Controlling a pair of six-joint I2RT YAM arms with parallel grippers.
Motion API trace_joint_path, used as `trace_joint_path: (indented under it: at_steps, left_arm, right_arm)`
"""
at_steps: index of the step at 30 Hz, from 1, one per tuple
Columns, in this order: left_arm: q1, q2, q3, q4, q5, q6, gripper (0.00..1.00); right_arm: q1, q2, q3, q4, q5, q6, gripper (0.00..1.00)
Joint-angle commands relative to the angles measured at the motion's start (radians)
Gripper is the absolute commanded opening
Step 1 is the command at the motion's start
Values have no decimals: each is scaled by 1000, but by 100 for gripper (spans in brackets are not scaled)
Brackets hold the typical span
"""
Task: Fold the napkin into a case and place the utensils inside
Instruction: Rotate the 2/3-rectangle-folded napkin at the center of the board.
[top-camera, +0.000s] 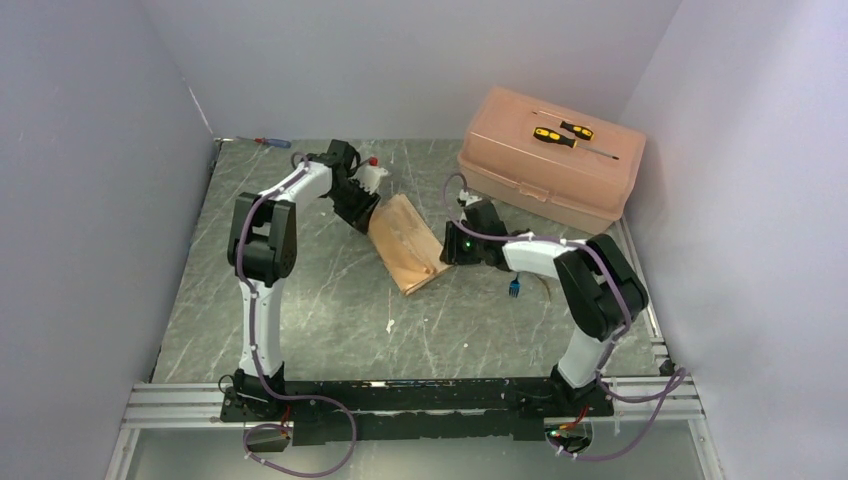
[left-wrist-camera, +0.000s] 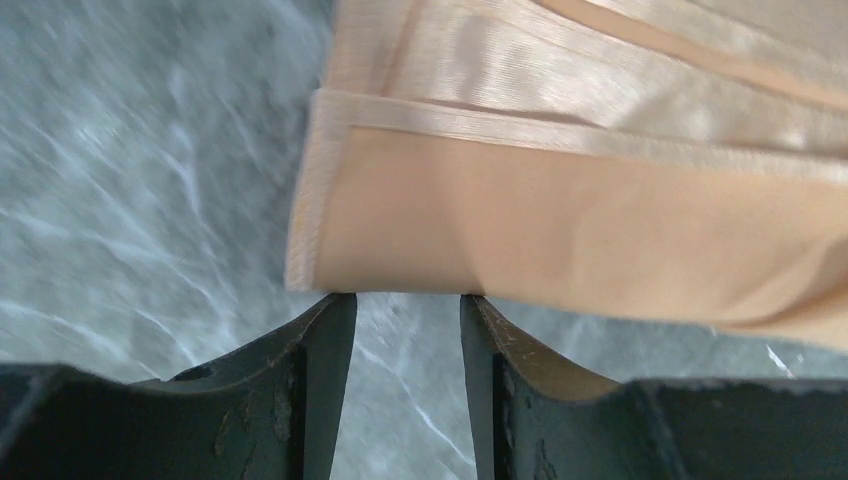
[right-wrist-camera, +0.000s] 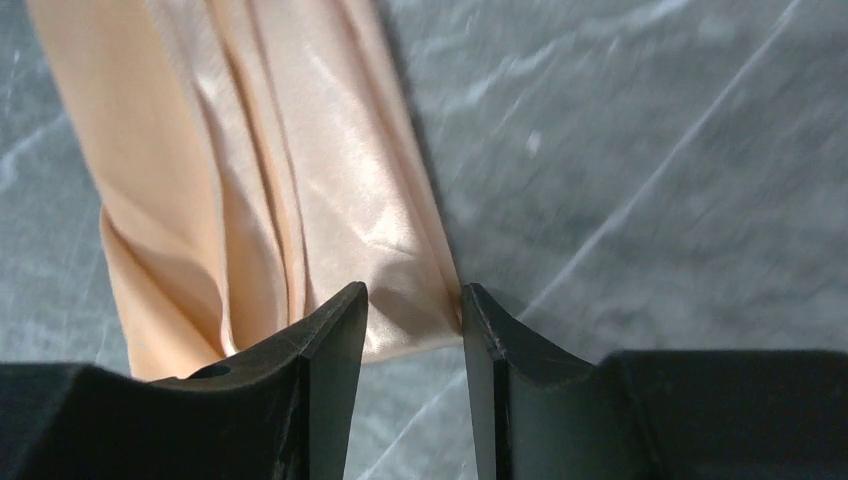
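- The napkin (top-camera: 408, 245) lies mid-table as a long folded strip, slanted between your two arms, so each arm can reach one end.
- Your left gripper (left-wrist-camera: 407, 300) sits at the far end, jaws spread, tips right at the hemmed edge (nothing pinched).
- Your right gripper (right-wrist-camera: 414, 292) straddles the near corner, jaws apart, the cloth loose between them, probably lined up for the next fold.
- The utensils (top-camera: 514, 288) lie beside your right arm, clear of the cloth.

Folded peach napkin (top-camera: 408, 245) lies diagonally on the bench (top-camera: 330, 310) between left end effector (top-camera: 368, 220) and right end effector (top-camera: 448, 252). Two yellow-and-black screwdrivers (top-camera: 553, 138) rest on the pink box (top-camera: 520, 185).
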Motion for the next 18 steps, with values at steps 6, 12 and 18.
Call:
trace_joint_path:
  at_steps: [6,12,18]
  left_arm:
    - [-77,168,248,8,-44,5,50]
    - [-98,186,310,-11,-46,2,50]
    - [-83,116,352,-62,-25,-6,53]
  right_arm:
    - [216,-141,-242,53,-46,202,44]
    - [280,-161,-234,-11,-15,217,48]
    - [166,-311,-224,-128,-14,114,54]
